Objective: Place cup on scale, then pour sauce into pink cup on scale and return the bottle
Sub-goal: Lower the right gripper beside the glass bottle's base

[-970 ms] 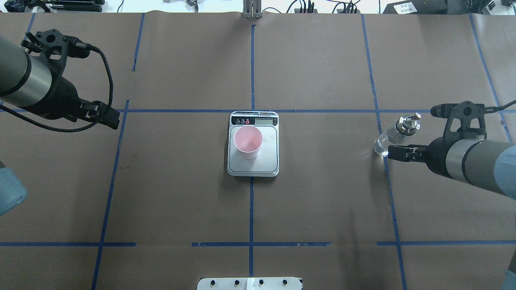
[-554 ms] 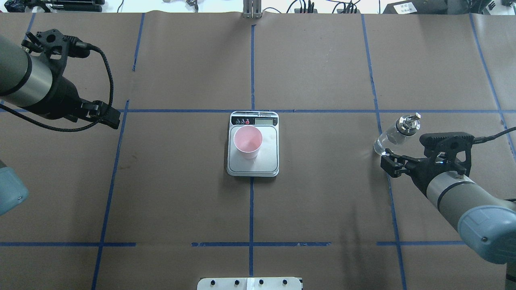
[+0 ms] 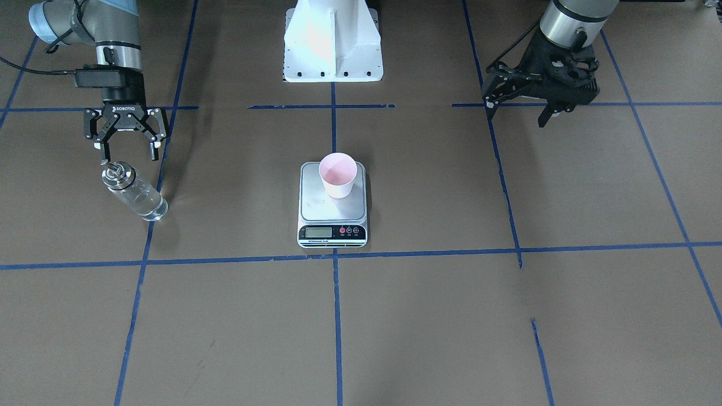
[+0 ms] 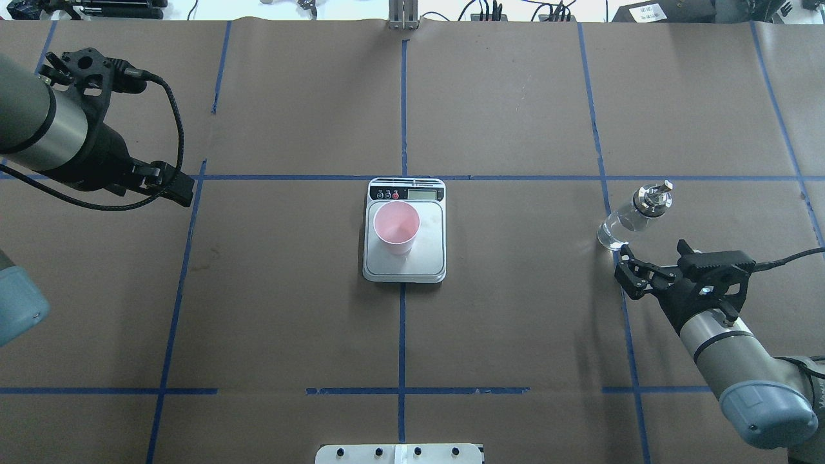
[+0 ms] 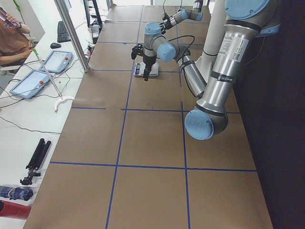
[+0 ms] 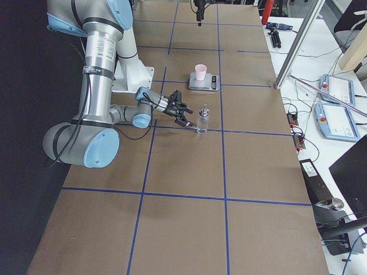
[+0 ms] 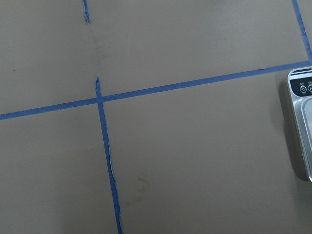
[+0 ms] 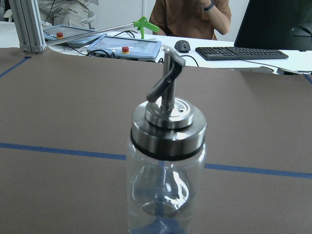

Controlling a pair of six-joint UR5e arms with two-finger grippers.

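Note:
The pink cup (image 4: 396, 224) stands upright on the silver scale (image 4: 425, 258) at the table's centre, towards the platform's left side; both also show in the front view, cup (image 3: 338, 175) and scale (image 3: 316, 203). The clear glass bottle (image 4: 633, 216) with its silver pourer cap stands upright on the table at the right. My right gripper (image 4: 626, 270) is open and empty, just on the robot's side of the bottle (image 3: 133, 193), not touching it. The right wrist view shows the bottle (image 8: 165, 165) close ahead. My left gripper (image 4: 175, 187) hangs open and empty far left of the scale.
Blue tape lines grid the brown table cover. The robot's white base (image 3: 333, 45) stands in front of the scale. A metal post (image 4: 403, 16) stands at the far edge. The scale's corner (image 7: 302, 122) shows at the right of the left wrist view.
My right arm has swung round and drawn back from beside the bottle's base towards the robot, and now points at the bottle from the near side. Bottle, cup and left arm have stayed put.

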